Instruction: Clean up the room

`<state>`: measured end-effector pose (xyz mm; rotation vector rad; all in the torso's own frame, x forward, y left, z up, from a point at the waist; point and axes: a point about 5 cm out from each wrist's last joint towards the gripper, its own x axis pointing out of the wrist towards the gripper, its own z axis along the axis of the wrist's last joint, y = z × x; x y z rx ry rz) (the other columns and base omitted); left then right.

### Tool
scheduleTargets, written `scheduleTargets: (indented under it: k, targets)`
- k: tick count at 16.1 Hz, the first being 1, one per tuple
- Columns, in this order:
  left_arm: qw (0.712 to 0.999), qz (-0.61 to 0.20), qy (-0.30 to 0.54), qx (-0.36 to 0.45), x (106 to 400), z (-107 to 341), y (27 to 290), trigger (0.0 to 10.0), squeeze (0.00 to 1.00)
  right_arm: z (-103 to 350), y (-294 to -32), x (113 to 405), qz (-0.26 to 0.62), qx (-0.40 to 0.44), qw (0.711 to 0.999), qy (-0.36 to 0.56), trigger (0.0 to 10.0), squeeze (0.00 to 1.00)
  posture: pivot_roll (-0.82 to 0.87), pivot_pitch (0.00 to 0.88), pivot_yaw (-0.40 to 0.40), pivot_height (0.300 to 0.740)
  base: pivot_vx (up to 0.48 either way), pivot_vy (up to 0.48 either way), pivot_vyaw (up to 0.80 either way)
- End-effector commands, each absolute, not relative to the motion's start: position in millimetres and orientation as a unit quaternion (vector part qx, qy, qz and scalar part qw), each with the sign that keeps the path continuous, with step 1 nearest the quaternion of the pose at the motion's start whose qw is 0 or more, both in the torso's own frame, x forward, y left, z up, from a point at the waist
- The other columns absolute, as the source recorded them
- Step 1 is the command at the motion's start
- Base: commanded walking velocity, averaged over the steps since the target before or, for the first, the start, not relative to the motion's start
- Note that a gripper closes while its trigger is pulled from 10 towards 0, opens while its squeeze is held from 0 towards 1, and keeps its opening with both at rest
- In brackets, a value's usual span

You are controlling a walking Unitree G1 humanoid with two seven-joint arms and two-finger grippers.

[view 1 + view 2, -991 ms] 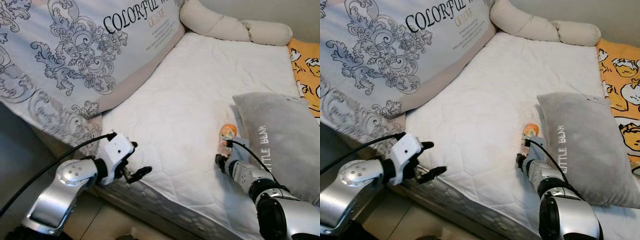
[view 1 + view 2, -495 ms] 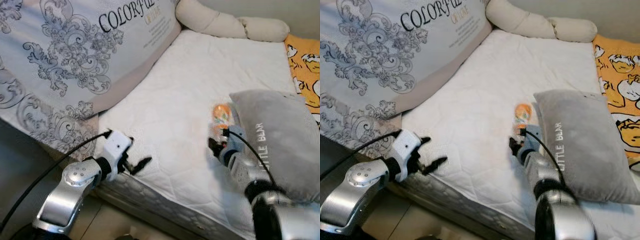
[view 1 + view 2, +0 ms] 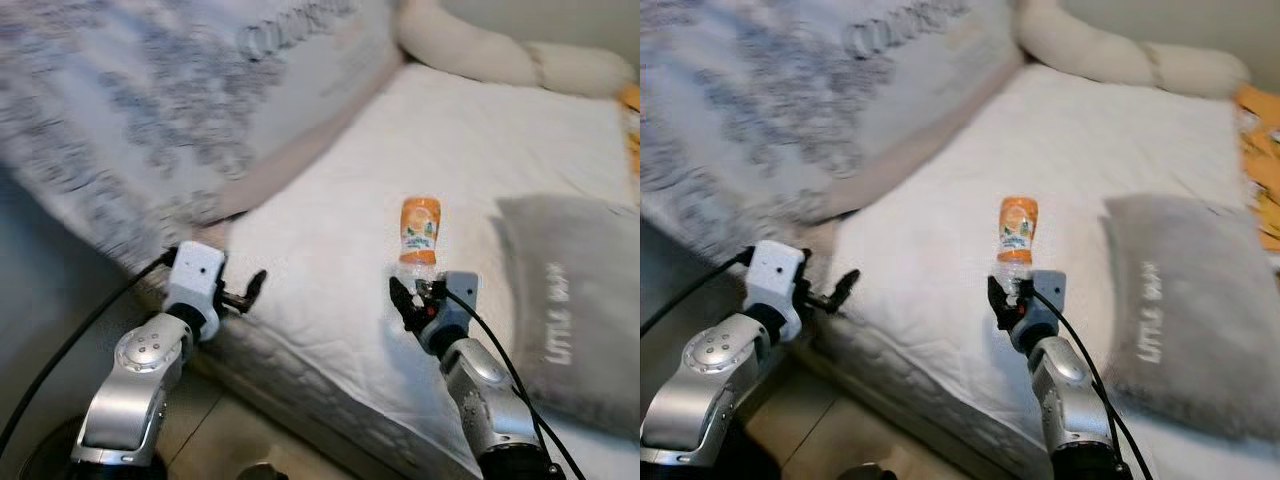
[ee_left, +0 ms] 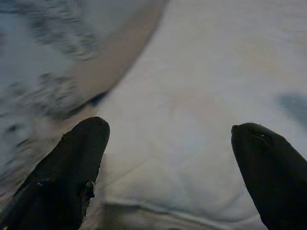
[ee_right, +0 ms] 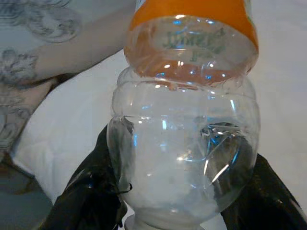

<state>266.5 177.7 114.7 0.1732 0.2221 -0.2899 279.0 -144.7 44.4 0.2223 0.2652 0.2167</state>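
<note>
White mattress (image 3: 330,210) fills the scene before us, with a patterned quilt (image 3: 150,110) heaped on its far-left side and a grey pillow (image 3: 575,300) just right of the bottle (image 3: 420,232). We have the bottle pinched in our right gripper (image 3: 418,300), fingers pressed on its clear lower body, and it seems lifted clear of the mattress, near the front edge. We judge the pick-up done; what remains is carrying it off the bed to wherever rubbish goes, which calls for a firm hold and a turn away. Its long axis is tilted, well short of upright: the narrow neck end sits down in our grip, while the orange-labelled body points away from us. Our left gripper (image 3: 245,290) hangs spread and empty at the front-left corner of the mattress.
</note>
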Motion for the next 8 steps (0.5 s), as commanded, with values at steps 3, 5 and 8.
scheduleTargets:
  k: [3, 5, 8]
  targets:
    - [0.984, -0.106, 0.109, 0.096, 274, 113, 184, 10.0, 0.00, 55, -140, 273, 0.115, 0.081, 0.980, 0.140, 10.0, 0.00, -0.01, 0.000, 0.023, 0.740, 0.000, 0.000, 0.80]
    - [0.984, -0.099, 0.116, 0.094, 275, 110, 185, 10.0, 0.00, 58, -140, 274, 0.109, 0.086, 0.981, 0.134, 10.0, 0.00, -0.02, 0.000, 0.022, 0.740, 0.000, 0.000, 0.80]
    - [0.982, -0.097, 0.128, 0.104, 279, 106, 181, 10.0, 0.00, 61, -139, 276, 0.123, 0.098, 0.979, 0.133, 10.0, 0.00, -0.01, 0.000, 0.024, 0.740, 0.000, 0.000, 0.80]
